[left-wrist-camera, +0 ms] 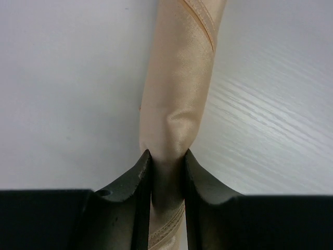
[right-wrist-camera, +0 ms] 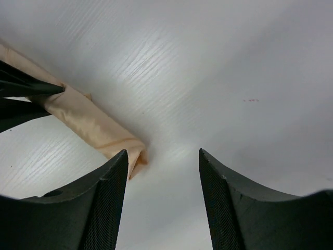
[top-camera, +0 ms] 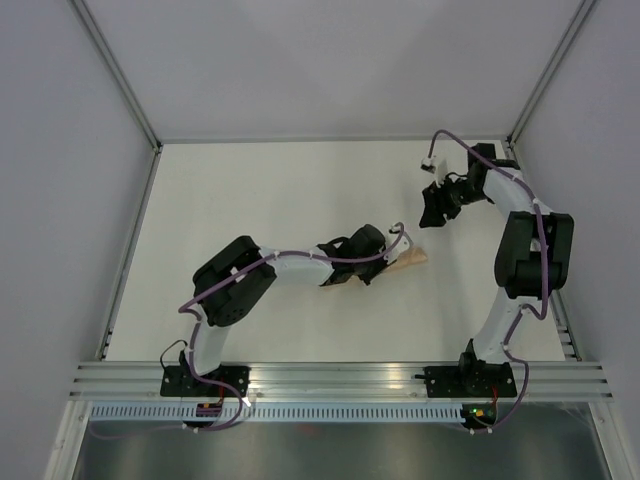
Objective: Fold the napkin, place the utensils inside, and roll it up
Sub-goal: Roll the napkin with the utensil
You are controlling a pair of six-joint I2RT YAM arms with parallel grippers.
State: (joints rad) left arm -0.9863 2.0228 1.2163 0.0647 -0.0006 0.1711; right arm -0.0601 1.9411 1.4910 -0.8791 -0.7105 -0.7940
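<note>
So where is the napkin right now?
Rolled into a tube, the napkin lies near the middle of the table in the top view, pinched in the left gripper.

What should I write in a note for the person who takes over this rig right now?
Left gripper: shut on the peach-orange cloth napkin, which is rolled into a narrow tube and lies on the white table.
Right gripper: open, holding nothing, apart from the roll's end.
Done: folding and rolling look finished. No utensils are visible; I cannot tell whether they are inside.
Left: probably only to release the roll and pull back.
</note>
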